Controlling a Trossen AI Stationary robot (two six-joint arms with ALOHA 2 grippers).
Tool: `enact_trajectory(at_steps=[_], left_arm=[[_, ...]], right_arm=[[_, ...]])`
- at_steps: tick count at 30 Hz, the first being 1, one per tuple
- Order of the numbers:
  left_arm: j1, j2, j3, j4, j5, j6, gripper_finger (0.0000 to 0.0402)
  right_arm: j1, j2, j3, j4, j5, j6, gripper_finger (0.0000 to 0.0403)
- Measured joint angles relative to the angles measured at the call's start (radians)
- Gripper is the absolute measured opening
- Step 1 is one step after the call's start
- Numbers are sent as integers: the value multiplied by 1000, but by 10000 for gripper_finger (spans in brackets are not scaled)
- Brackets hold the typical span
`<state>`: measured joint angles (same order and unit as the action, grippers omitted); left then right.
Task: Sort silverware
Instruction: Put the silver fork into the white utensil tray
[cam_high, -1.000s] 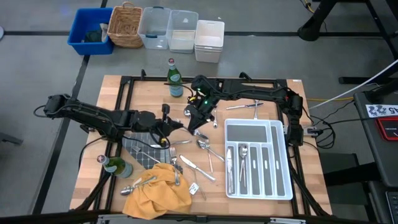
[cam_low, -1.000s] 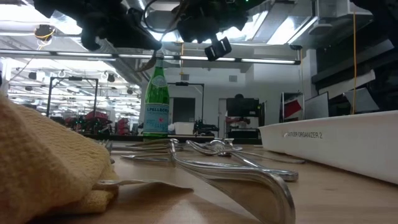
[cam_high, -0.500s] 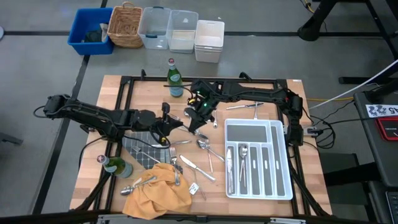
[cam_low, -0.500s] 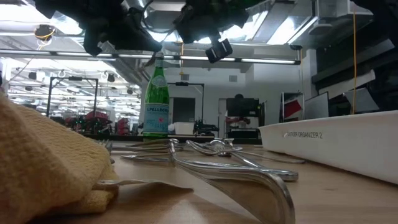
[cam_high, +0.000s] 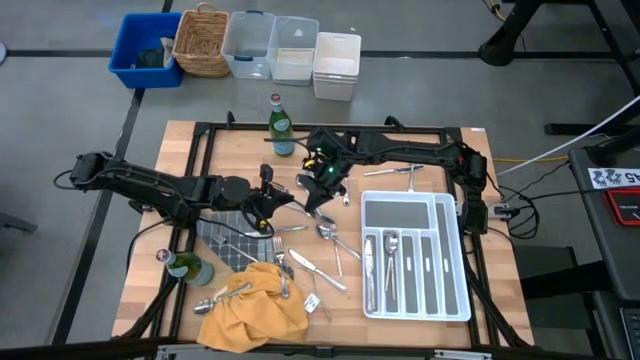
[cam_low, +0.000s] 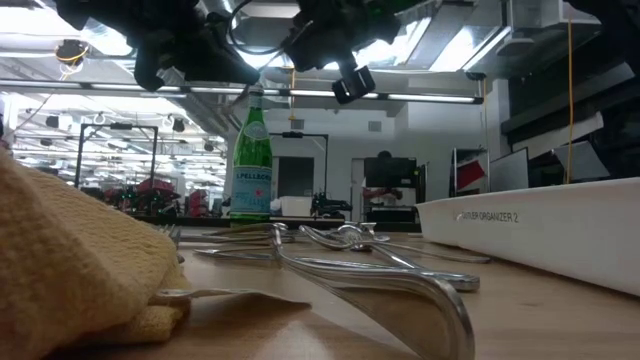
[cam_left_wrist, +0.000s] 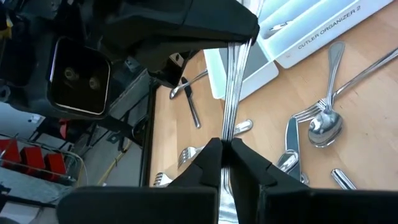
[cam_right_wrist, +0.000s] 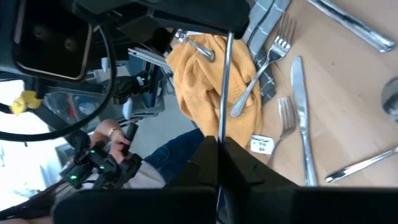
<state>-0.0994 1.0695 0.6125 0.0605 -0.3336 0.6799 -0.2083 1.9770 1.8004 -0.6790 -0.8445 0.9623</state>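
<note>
One slim piece of silverware (cam_left_wrist: 233, 87) spans the gap between my two grippers above the table's middle; which kind it is does not show. My left gripper (cam_high: 283, 199) is shut on one end and my right gripper (cam_high: 318, 190) on the other. Both show high in the low view, the right gripper (cam_low: 352, 82) right of the left. Loose forks, knives and spoons (cam_high: 322, 238) lie flat on the wood near the grippers. The white divided tray (cam_high: 448, 300) lies at the right, with a few pieces in its compartments. My left gripper pinches the piece's handle (cam_left_wrist: 226, 138) between its two fingers. The piece sticks out forward past the fingertips to the right gripper (cam_left_wrist: 239, 38), clear of the table. My right gripper pinches the piece's other end (cam_right_wrist: 221, 132) between its two fingers. From there the thin shaft (cam_right_wrist: 226, 81) runs straight on to the left gripper (cam_right_wrist: 229, 28), above the cloth and the loose forks.
A yellow cloth (cam_high: 255, 310) and a grey checked cloth (cam_high: 228, 242) lie at the near left. One green bottle (cam_high: 283, 125) stands at the far edge, another (cam_high: 190, 268) at the left. A fork (cam_high: 400, 170) lies beyond the tray. A person's hand (cam_right_wrist: 111, 134) shows beyond the table.
My right arm's wrist has shifted a little toward the table's near edge. My right gripper has closed and my left gripper has stayed shut on the piece, which stays lifted between them.
</note>
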Motion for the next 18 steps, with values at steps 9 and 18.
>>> enact_trajectory(at_steps=[9,18], left_arm=[[0,2,0,27,-23,-119,86],[0,-3,0,129,-28,-221,113]], right_arm=[[-1,0,2,-63,72,-66,3],[-1,-39,2,-288,167,-136,1]])
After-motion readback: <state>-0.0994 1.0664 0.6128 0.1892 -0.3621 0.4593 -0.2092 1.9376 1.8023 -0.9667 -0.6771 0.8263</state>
